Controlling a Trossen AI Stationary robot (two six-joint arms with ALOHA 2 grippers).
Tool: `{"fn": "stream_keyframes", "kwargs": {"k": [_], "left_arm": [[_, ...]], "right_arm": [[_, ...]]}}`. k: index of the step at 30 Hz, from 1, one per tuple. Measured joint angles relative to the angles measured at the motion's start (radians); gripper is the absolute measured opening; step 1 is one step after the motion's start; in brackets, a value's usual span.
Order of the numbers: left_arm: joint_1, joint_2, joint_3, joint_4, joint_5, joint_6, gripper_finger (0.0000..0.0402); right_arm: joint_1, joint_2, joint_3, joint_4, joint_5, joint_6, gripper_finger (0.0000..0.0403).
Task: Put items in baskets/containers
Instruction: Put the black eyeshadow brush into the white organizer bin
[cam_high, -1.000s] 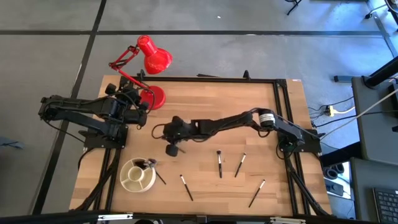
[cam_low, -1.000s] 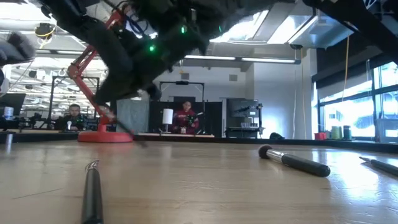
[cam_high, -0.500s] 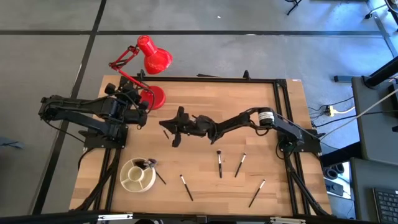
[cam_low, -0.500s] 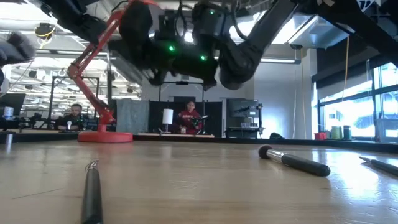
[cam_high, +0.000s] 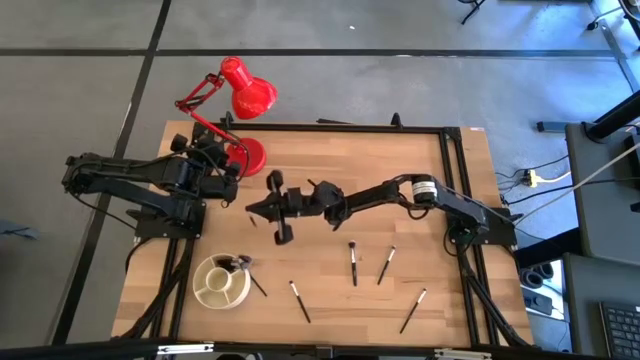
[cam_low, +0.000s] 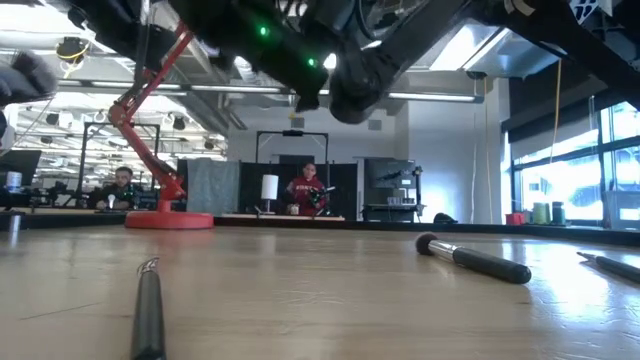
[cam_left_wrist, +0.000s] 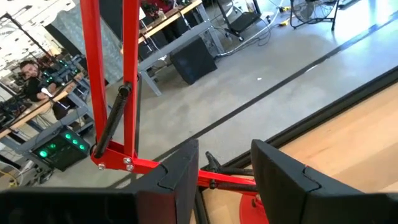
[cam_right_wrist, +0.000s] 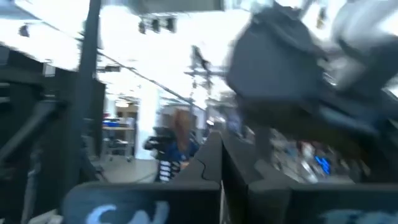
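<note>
My right gripper (cam_high: 254, 211) hangs above the table's middle left, lifted well off the wood, and its fingers (cam_right_wrist: 208, 167) look shut. A short dark brush end (cam_high: 251, 220) sticks out beside its tips. The cream-white dish (cam_high: 218, 285) sits near the table's near left corner with brushes (cam_high: 240, 263) leaning in it. More brushes lie flat on the wood (cam_high: 300, 300) (cam_high: 353, 262) (cam_high: 386, 265) (cam_high: 413, 310) (cam_high: 257, 285). My left gripper (cam_left_wrist: 224, 180) is open and waits by the red lamp's base (cam_high: 248, 157). My right gripper seems to pinch a thin makeup brush between its two shut fingers, and the brush is lifted clear of the table. Only a short dark end (cam_high: 251, 220) shows past the fingertips. The gripper's own body hides which part of the brush it has.
A red desk lamp (cam_high: 240, 90) stands at the far left corner, with its base on the wood next to my left gripper. In the low view, brushes lie close by (cam_low: 148, 310) (cam_low: 475, 258) (cam_low: 610, 265). People sit at desks beyond the table.
My right gripper has risen from the tabletop and moved a little toward the table's left edge, turning about its wrist as it went. The thin brush came up with it. In the low view the arm has lifted out of the lower picture.
</note>
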Motion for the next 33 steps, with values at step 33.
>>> {"fn": "stream_keyframes", "kwargs": {"k": [33], "left_arm": [[-0.036,0.029,-0.169,0.936,0.537,0.707,0.0157]], "right_arm": [[-0.105,-0.422,-0.777,0.282,0.29,-0.148,0.0]]}}
